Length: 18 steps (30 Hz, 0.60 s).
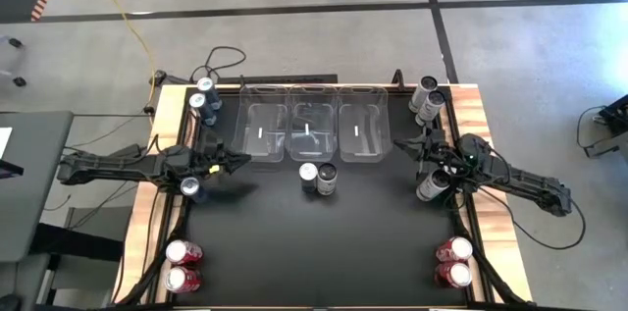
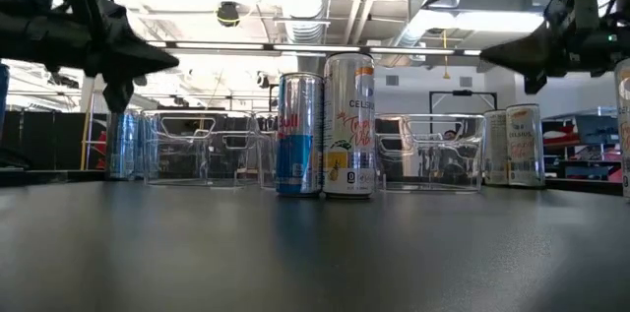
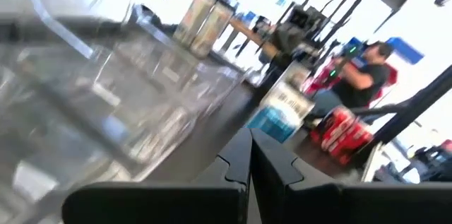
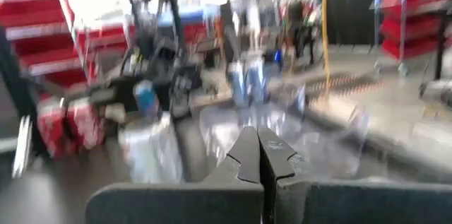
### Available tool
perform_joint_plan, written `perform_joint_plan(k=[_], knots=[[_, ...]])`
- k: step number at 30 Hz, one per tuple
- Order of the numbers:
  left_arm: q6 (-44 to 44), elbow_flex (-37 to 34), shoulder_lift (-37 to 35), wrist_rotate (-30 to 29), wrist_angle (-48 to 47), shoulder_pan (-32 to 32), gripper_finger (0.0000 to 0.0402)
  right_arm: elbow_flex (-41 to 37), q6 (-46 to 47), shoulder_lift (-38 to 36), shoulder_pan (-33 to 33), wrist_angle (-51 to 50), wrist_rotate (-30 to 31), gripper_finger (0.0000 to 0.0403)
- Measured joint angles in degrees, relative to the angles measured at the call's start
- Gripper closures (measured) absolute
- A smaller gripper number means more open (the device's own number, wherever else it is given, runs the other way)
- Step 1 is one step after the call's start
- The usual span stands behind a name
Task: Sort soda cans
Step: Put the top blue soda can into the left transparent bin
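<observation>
Black table (image 1: 324, 242) under both arms, three clear bins (image 1: 312, 132) at far middle. Blue-silver can (image 1: 308, 174) and dark can (image 1: 327, 179) touching, just near of bins. Left gripper (image 1: 240, 160) clenched, empty, left of bins. Right gripper (image 1: 400, 143) clenched, empty, right of bins. Remaining cans along left and right sides.

Two soda cans (image 1: 318, 178) stand mid-counter (image 1: 324, 252) below three clear bins (image 1: 312, 123); left pincer (image 1: 242, 160) and right pincer (image 1: 400, 143) flank the bins.

Both arms hover above the table, left gripper (image 1: 238, 160) and right gripper (image 1: 402, 144) with jaws closed, empty
</observation>
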Motion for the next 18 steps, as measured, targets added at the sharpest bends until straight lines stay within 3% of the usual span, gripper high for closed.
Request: perform_joint_plan(k=[8, 12, 18], knots=[[2.34, 2.81, 0.04, -0.42, 5.38, 0.00, 0.0396, 0.13, 13.90, -0.05, -0.73, 19.70, 0.45, 0.0403], [1.29, 5.53, 0.06, -0.35, 5.19, 0.00, 0.0396, 2.20, 17.86, 0.04, -1.06, 19.57, 1.80, 0.0403], [6.37, 12.31, 0.79, 1.26, 3.51, 0.00, 0.0396, 6.73, 26.86, 0.04, -1.03, 19.72, 1.84, 0.0403]])
